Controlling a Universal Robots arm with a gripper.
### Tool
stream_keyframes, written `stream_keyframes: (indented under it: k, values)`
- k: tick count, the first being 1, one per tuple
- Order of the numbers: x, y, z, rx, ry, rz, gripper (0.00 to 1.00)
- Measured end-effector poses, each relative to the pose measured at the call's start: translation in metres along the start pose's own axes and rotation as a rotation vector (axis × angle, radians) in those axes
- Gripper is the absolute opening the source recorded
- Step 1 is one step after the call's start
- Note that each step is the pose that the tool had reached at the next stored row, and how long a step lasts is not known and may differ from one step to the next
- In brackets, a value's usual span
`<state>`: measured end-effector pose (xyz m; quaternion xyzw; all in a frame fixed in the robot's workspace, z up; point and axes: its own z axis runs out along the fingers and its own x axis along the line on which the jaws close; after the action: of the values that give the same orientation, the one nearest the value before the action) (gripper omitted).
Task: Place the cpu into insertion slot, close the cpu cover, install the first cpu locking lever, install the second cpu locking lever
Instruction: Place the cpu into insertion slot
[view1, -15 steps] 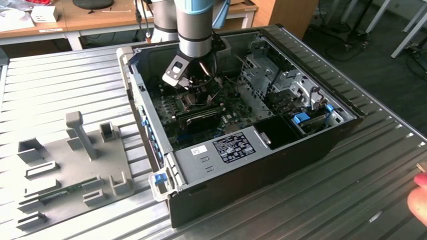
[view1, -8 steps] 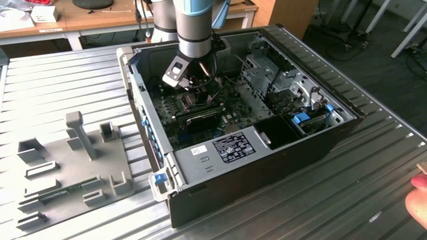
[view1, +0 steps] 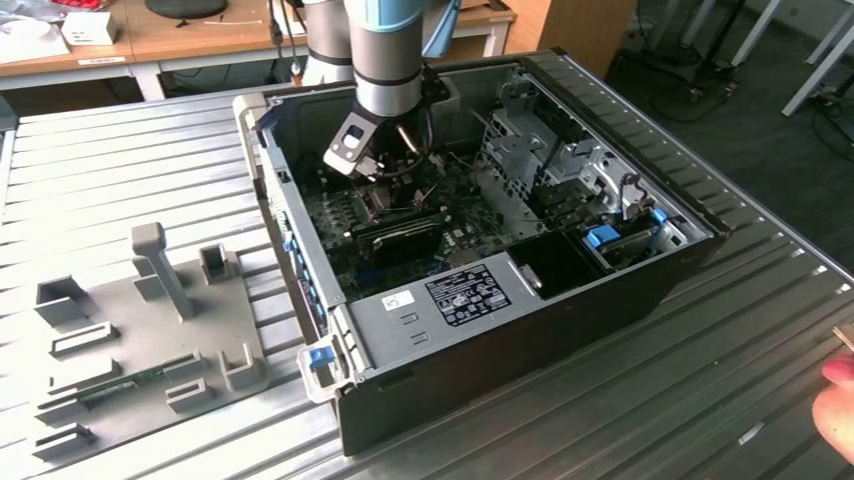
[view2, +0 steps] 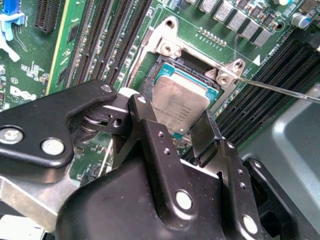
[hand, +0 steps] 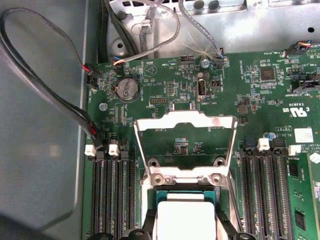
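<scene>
My gripper (view1: 384, 178) reaches down into the open computer case. In both wrist views its black fingers (view2: 142, 117) press on opposite sides of the cpu (view2: 180, 102), a flat square chip with a silvery top. The cpu (hand: 184, 217) sits level in or just over the insertion slot (view2: 164, 67), and the cpu's own teal rim (hand: 161, 196) shows around its silvery top. The cpu cover (hand: 185, 122), a silvery frame with a square window, is swung open and lies back on the green board beyond the slot. A thin locking lever (view2: 280, 90) sticks out from the slot's corner.
Long black memory slots (hand: 112, 195) flank the slot on both sides. Cables (hand: 50, 90) run along the case wall near a coin battery (hand: 127, 89). A grey fixture plate (view1: 134, 330) lies at the exterior view's left. A person's hand (view1: 838, 400) is at its right edge.
</scene>
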<state>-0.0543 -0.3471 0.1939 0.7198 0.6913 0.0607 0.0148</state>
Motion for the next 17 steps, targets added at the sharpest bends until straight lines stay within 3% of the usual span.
stream_keyframes:
  k: [17]
  values:
    - [-0.0001, -0.0016, 0.0008, -0.0001, -0.0002, -0.001, 0.54]
